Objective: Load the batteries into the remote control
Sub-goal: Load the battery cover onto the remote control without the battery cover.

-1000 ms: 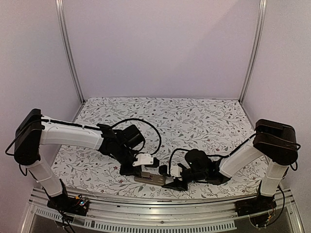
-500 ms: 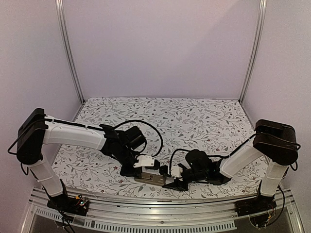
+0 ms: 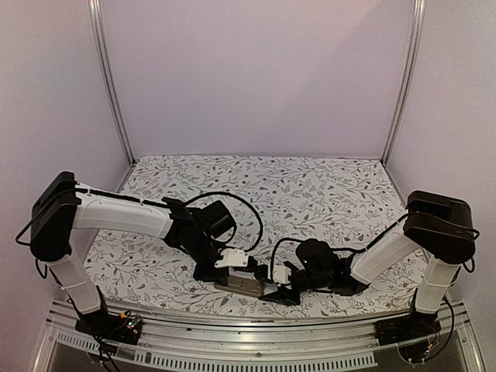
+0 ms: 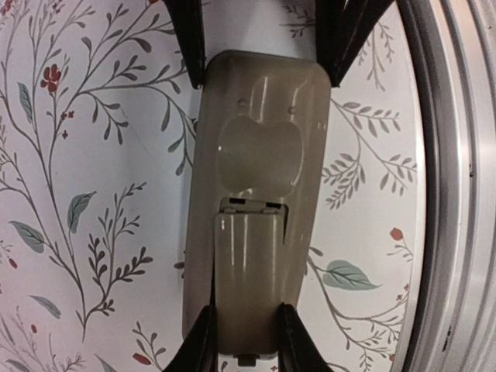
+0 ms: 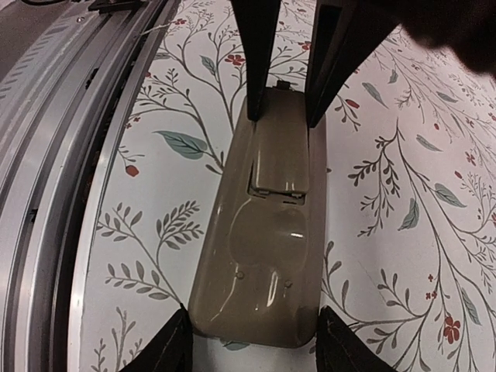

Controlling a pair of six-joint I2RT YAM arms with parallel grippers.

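**Both grippers clamp the upturned remote at the table's near edge**

The remote control (image 3: pixel 242 285) lies face down on the flower-patterned table cover (image 3: pixel 310 194), close to the metal rail (image 3: pixel 232 325) along the near edge and roughly level with the gap between the two arm bases. Its greyish-tan back faces up. One end is rounded and carries a shallow round hollow. The other end holds the battery lid (image 4: pixel 248 271), which is not fully seated in its slot, with its tabs showing in a gap by the hollow.

The left gripper (image 4: pixel 246 318) reaches in from the left and is clenched on the lid end. Its two dark fingers (image 4: pixel 203 341) are drawn in narrowly and press against the long edges there. A small tab of the lid shows between them at the very end.

The right gripper (image 5: pixel 252 325) comes in from the right and grasps the rounded end. Its fingers (image 5: pixel 174 353) are set wider, one against each side of the casing.

In the overhead view the two grippers nearly meet above the remote control, with both arms bent low over the table. The remote control lies flat, with its long axis running between the two grippers and roughly parallel to the rail.
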